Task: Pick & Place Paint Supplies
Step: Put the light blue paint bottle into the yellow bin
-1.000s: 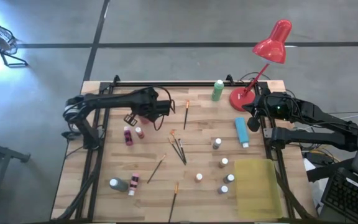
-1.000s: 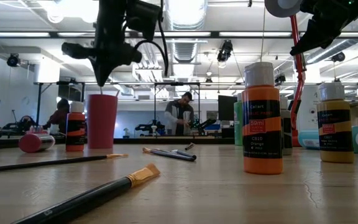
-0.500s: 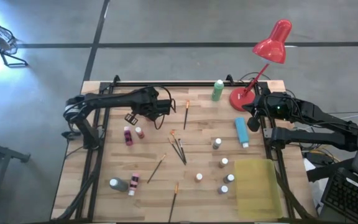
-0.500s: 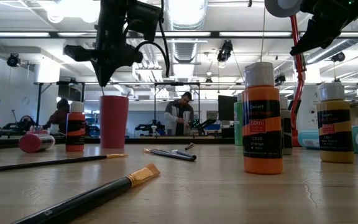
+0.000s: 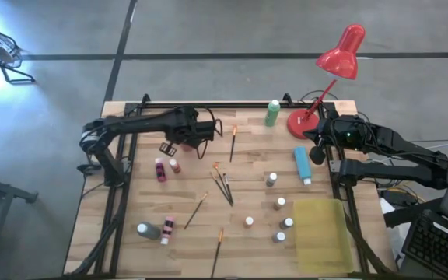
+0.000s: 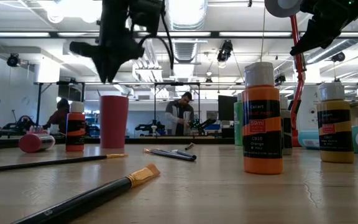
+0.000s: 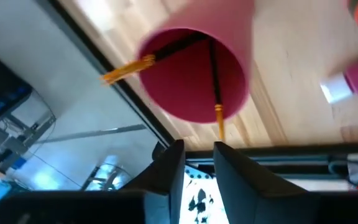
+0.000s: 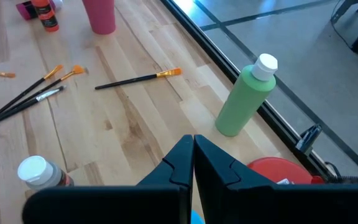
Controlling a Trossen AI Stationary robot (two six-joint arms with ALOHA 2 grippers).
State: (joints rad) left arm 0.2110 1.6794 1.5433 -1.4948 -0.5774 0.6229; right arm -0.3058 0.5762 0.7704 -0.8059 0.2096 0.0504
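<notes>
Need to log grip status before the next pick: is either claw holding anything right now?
No. The left claw hangs open above the pink cup, which holds brushes; the right claw is shut on nothing near the green bottle.

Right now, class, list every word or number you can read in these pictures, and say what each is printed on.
"59ml" – orange bottle, on its label.
"Orange" – same label, lower down.
A brand word above "59ml" and a short code below it – too blurred to read for certain.
Label on the yellow-brown bottle – too small to read.
Nothing readable in the other views.
</notes>
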